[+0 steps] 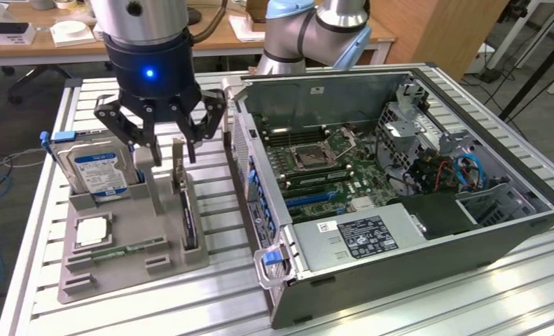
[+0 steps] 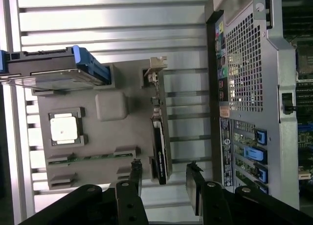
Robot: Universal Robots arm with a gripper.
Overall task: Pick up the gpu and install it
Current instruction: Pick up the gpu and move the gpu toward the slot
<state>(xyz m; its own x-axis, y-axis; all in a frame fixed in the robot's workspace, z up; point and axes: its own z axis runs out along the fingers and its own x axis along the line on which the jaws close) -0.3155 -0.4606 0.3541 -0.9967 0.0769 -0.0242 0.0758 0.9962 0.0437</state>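
On the slatted aluminium bench (image 1: 211, 301), a grey moulded holder block (image 1: 150, 210) with a pocket cut for each part, seemingly to keep every piece in a known, repeatable pose. At the holder's near end, a narrow green memory stick (image 1: 127, 246) laid in a groove. Just behind it, a square silver processor chip (image 1: 89, 229) flat in a recess. Both low and out of the way.

Along the holder's edge toward the case, the gpu (image 1: 185, 210): a thin flat dark circuit card with a silvery bracket strip. Stands on its long edge in a slot, bracket toward the holder's far end. Probably set so to leave both broad faces bare for a squeeze from above. At the holder's far corner, away from the case, a boxy silver hard drive with a blue-and-white label (image 1: 94, 171), likewise on edge.

Just beside the holder, an open grey computer case (image 1: 426, 259) lying on its side, motherboard facing up. Presumably so a card can drop straight down into its slot.

Over the holder's far end, the black pincer (image 1: 172, 150), partly open and empty. Hangs above the gpu, apart from it. From the wrist, the card's thin edge in line with the gap between the dark fingers (image 2: 129, 195).
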